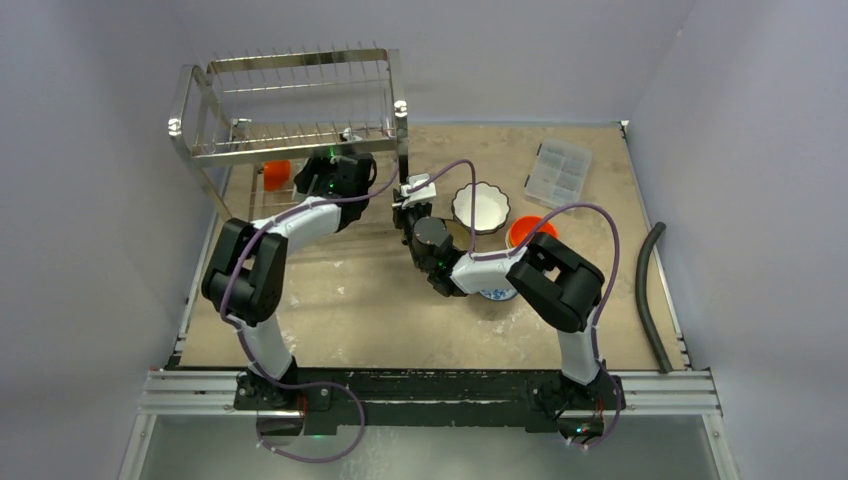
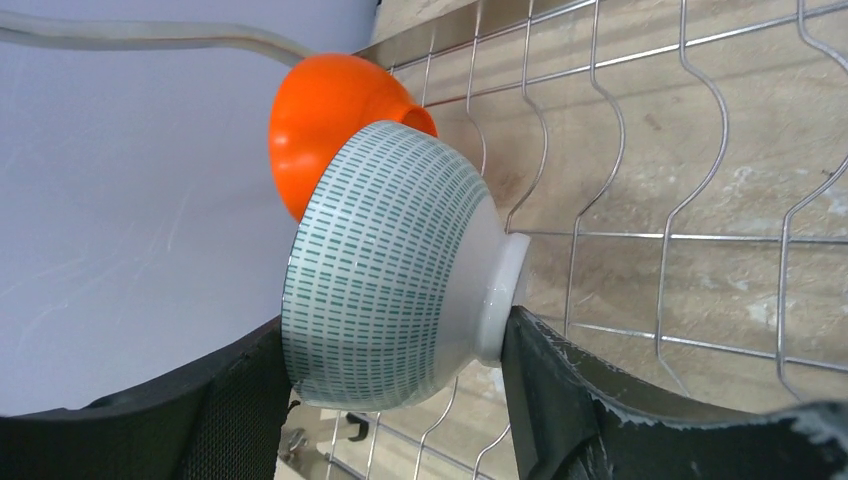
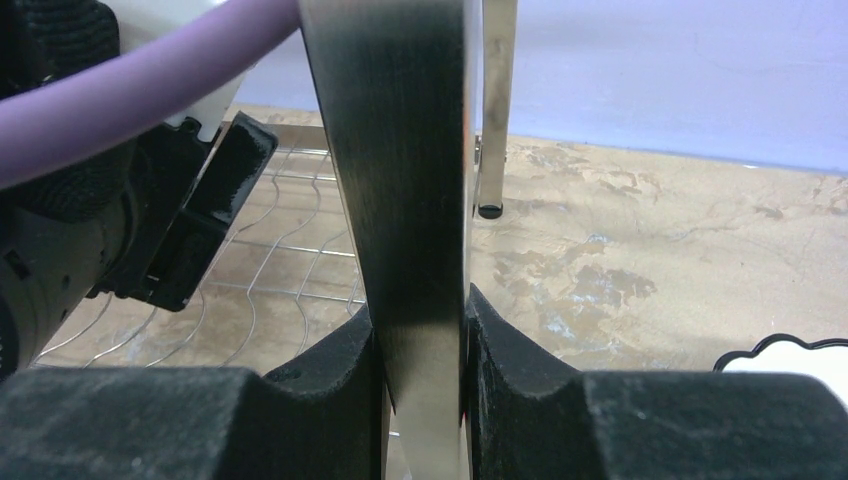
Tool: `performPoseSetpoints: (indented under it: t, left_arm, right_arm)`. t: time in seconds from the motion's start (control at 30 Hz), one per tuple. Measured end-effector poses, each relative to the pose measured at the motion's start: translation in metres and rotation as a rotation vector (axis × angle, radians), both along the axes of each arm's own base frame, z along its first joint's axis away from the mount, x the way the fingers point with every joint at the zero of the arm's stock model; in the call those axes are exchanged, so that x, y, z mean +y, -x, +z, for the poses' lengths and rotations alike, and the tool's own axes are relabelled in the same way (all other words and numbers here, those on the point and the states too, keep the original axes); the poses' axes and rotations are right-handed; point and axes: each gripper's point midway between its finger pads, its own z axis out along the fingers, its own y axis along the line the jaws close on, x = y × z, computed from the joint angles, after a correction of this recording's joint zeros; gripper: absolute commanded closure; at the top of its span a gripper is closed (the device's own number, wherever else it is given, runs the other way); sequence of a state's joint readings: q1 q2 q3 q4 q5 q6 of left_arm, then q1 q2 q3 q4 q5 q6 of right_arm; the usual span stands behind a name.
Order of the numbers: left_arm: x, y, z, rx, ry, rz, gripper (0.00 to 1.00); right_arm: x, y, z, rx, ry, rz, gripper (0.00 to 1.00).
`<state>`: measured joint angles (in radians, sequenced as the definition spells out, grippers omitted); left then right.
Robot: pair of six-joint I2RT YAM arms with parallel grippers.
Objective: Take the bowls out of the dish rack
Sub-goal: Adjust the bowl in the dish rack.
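The dish rack stands at the back left, shiny steel wire. My left gripper reaches into its lower tier and is shut on a white bowl with teal dashes, one finger at the rim, the other on the foot. An orange bowl sits just to the left of it on the wire grid. My right gripper is shut on the rack's front right steel post. On the table lie a white scalloped bowl, an orange bowl and a blue-patterned bowl, half hidden under my right arm.
A clear compartment box lies at the back right. A black hose runs along the table's right edge. Purple cables loop over both arms. Walls close in the table on the left, back and right.
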<state>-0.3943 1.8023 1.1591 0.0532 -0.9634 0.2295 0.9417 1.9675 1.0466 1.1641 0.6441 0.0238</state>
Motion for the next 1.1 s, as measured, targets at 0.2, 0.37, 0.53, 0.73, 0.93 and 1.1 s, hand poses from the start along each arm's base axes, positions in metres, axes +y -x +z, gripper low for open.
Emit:
performPoseSetpoints:
  t: [0.2,0.37,0.53,0.73,0.93,1.1]
  left_arm:
    - [0.000,0.012,-0.002,0.042,-0.053,0.005,0.54]
    - [0.002,0.020,-0.014,0.097,-0.099,0.021,0.48]
    - [0.000,0.027,-0.026,0.151,-0.126,0.013,0.43]
    - [-0.006,0.032,-0.031,0.161,-0.118,0.011,0.34]
    - [-0.012,0.036,-0.038,0.175,-0.091,-0.002,0.29]
    - [-0.029,0.036,-0.049,0.195,-0.028,-0.062,0.25]
  right_arm:
    - [0.000,0.000,0.000,0.001,-0.003,0.000,1.00]
    - [0.000,0.000,0.000,0.001,-0.006,0.001,1.00]
    - [-0.001,0.000,-0.001,0.000,-0.007,0.003,1.00]
    - [-0.001,0.000,0.000,-0.002,-0.010,0.005,1.00]
    - [-0.001,0.000,0.000,-0.002,-0.010,0.005,1.00]
    - [-0.001,0.000,0.000,-0.002,-0.011,0.005,1.00]
